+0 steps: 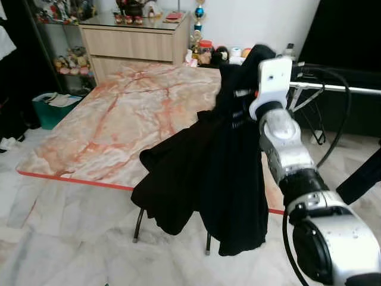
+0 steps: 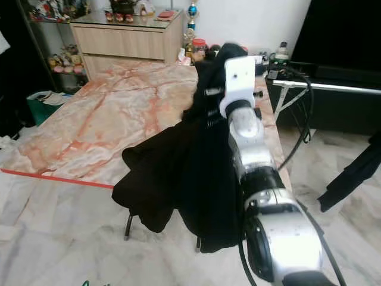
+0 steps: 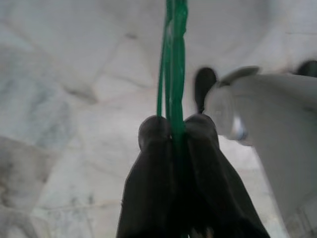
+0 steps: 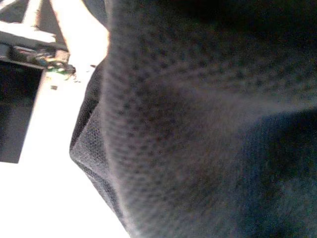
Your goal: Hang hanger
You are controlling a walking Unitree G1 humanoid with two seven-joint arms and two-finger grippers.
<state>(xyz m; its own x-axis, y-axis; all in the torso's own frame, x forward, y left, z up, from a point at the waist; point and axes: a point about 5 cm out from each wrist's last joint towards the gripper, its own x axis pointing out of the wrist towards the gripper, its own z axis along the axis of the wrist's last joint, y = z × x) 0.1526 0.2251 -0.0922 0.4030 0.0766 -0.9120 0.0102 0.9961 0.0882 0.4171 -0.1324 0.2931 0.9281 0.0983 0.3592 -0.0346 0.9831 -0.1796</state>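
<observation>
Here, in the left wrist view, the left gripper [image 3: 177,130] has its two black fingers [image 3: 151,168] pressed together on a thin green hanger [image 3: 172,59] — it runs up the middle of the frame over pale marble floor [image 3: 74,74]. In the left eye view, the right arm [image 1: 286,149] reaches up at the right of the frame into a black garment [image 1: 229,179] draped at center — whether its fingers are open I cannot tell. A marbled sheet [image 1: 119,125] fills the left half.

Head views: even, diffuse indoor light, sharp focus, deep shade at 9 o'clock. Wrist views: soft, out of focus; right wrist overexposed white at 7 o'clock.
</observation>
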